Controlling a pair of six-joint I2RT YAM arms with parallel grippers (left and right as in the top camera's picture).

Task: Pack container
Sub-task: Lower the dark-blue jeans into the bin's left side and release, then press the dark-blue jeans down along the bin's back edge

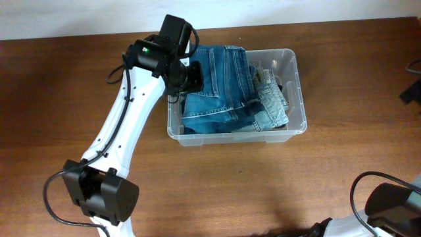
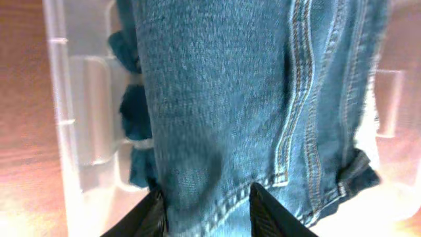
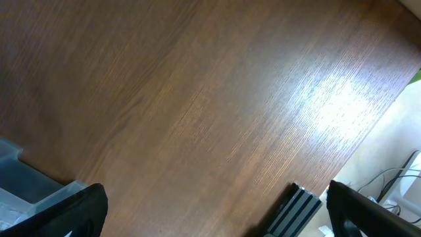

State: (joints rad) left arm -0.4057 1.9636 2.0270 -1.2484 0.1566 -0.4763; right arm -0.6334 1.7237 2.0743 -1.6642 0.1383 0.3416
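Left hand (image 2: 207, 201) half-open astride the jeans (image 1: 217, 85), I grip nothing; lifting off, it could snag the denim and drag it over the container (image 1: 237, 138) rim.

Overhead, the light is even and soft, with faint shadows. In the left wrist view the close jeans (image 2: 217, 99) blur and the container (image 2: 72, 131) wall washes out. In the right wrist view, glare whitens the worktop (image 3: 329, 99).

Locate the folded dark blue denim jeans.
Overhead, the dark blue jeans fill the left half of the clear plastic bin, beside lighter denim, under the left gripper.
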